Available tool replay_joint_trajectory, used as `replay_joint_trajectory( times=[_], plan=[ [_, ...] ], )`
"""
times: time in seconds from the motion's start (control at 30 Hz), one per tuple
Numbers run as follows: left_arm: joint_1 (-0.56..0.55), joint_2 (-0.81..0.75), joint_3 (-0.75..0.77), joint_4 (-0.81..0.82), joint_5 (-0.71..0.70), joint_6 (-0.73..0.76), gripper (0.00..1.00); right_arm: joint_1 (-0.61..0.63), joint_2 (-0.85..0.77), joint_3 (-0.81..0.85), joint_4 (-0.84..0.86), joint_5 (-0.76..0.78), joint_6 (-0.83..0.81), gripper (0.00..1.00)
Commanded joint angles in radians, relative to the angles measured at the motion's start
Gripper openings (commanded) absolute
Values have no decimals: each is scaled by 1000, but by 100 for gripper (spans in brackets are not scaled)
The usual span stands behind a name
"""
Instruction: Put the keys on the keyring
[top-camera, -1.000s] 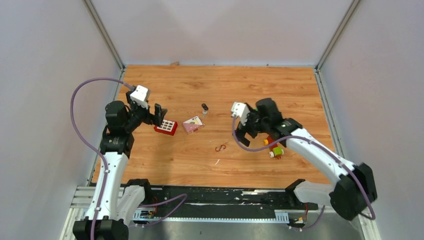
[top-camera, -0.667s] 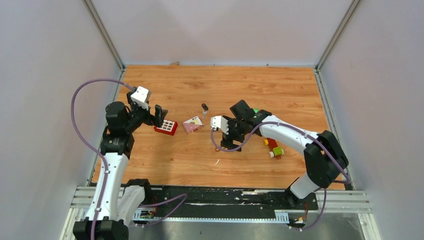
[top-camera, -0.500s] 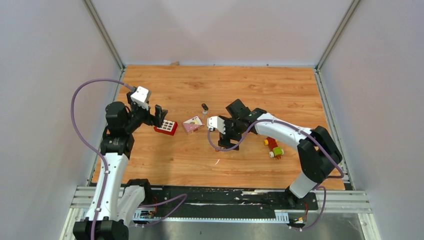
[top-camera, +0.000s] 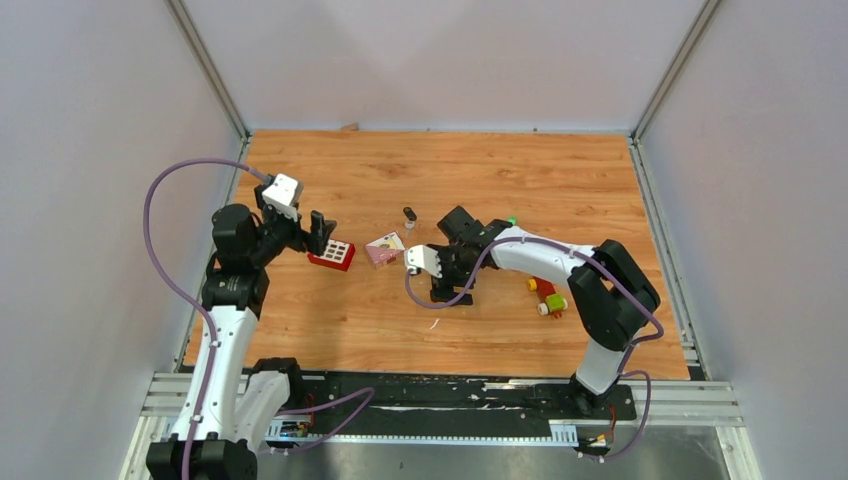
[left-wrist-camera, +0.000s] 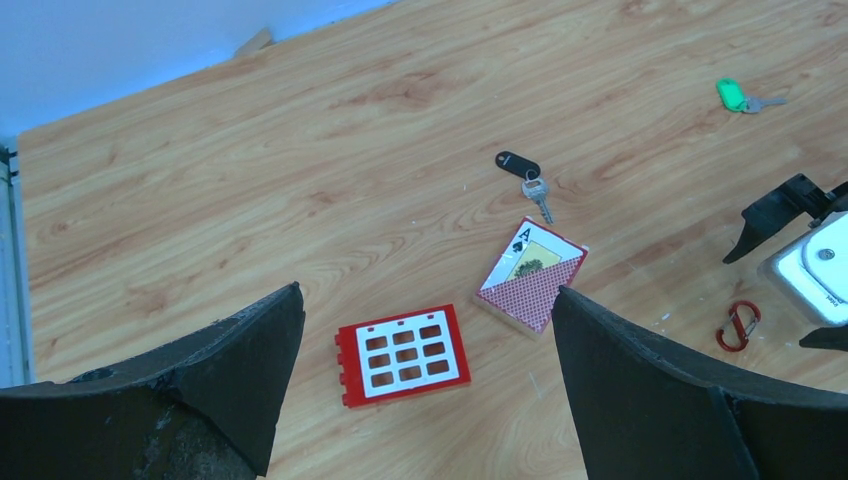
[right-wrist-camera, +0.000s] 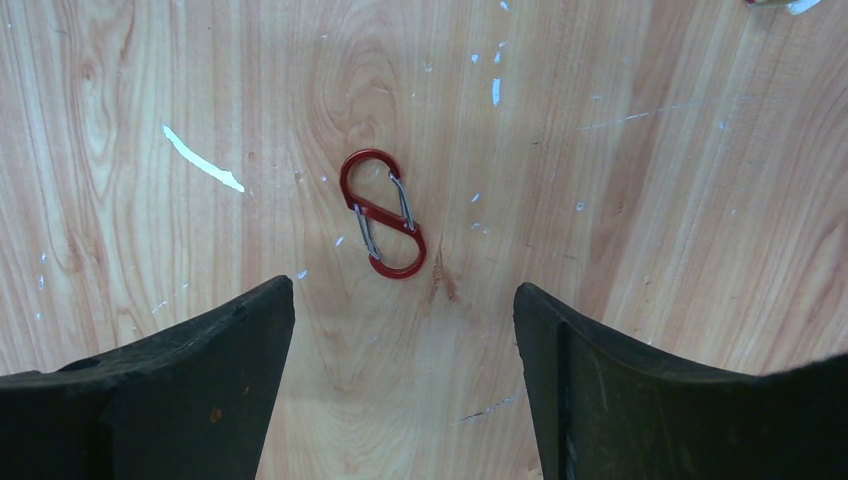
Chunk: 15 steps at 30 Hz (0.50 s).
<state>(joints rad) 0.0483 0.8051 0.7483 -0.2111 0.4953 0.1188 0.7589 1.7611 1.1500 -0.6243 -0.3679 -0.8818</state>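
The keyring (right-wrist-camera: 383, 213), a small red S-shaped clip, lies flat on the wood just ahead of my right gripper (right-wrist-camera: 402, 288). That gripper is open and points down at a tilt, with nothing between its fingers. In the top view the right gripper (top-camera: 440, 290) covers the keyring. The keyring (left-wrist-camera: 738, 325) also shows at the right edge of the left wrist view. The black-headed key (left-wrist-camera: 518, 163) (top-camera: 409, 213) lies further back. The green-headed key (left-wrist-camera: 733, 95) (top-camera: 511, 221) lies to its right. My left gripper (left-wrist-camera: 425, 292) (top-camera: 322, 232) hovers open at the left.
A red box with a white grid (left-wrist-camera: 403, 355) (top-camera: 332, 254) lies below the left gripper. A card deck (left-wrist-camera: 530, 275) (top-camera: 386, 249) sits to its right. A toy block cluster (top-camera: 547, 295) lies right of the right gripper. The right arm stretches across mid-table.
My right arm has swung left from beside the toy blocks to above the keyring, and its jaws have narrowed a little. The left arm has not moved.
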Motion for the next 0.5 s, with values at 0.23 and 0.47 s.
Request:
replay_joint_trajectory(
  times=[0.23,0.47],
  plan=[
    [3,-31,-3,40,23,13,100,7,24,43,-15,-28,-80,75],
    [2,-32,-6,43,28,16,100,8,41,47,-12,-35,-88,72]
  ],
)
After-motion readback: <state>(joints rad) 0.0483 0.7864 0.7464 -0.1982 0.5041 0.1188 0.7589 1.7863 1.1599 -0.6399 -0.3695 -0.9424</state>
